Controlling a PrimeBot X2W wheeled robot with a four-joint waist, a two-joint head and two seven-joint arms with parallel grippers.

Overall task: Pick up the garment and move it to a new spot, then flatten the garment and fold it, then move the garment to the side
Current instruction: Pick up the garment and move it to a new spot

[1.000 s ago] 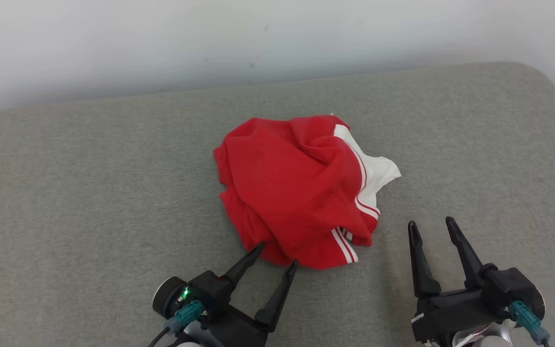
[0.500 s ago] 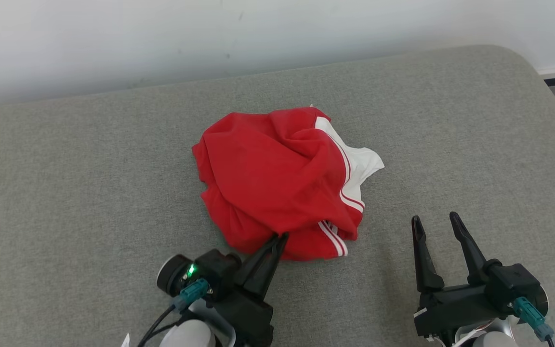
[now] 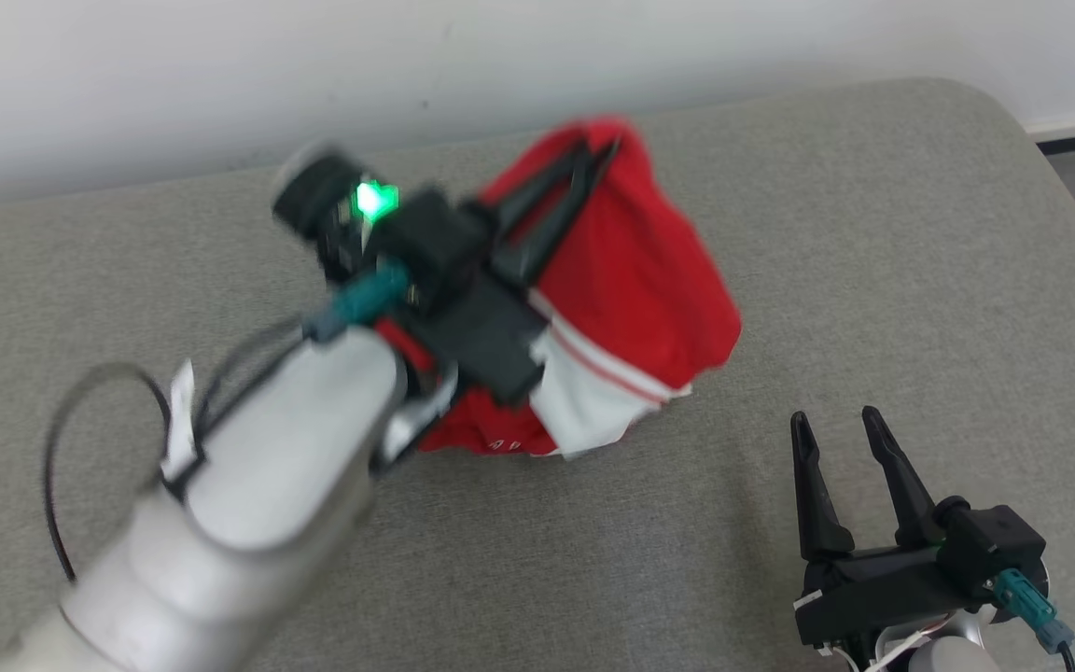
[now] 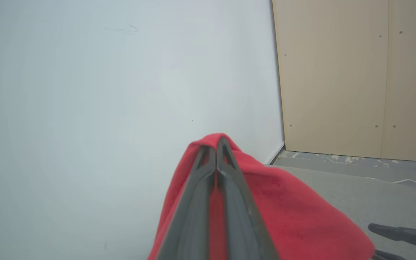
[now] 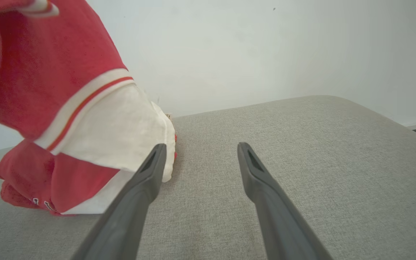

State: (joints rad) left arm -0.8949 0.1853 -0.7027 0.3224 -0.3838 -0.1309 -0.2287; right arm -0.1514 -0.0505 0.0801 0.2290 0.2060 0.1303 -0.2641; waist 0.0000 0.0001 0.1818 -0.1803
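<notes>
Pinching the top fold of the red-and-white garment point(image 3: 640, 271) between the pressed-together fingers of the left gripper point(image 3: 596, 157), holding it raised above the grey upholstered cushion point(image 3: 873, 233). Hanging down from that pinch as a loose red cone, white panel point(image 3: 584, 406) with red stripes turned toward the near side, lowest folds lying on the cushion, about midway across it. Holding the right gripper point(image 3: 838, 425) spread and empty, low over the cushion to the garment's right, near but apart from the cloth, fingers pointing toward the pale wall point(image 3: 127, 75). Showing the left forearm point(image 3: 267, 448) blurred in the head view.
</notes>
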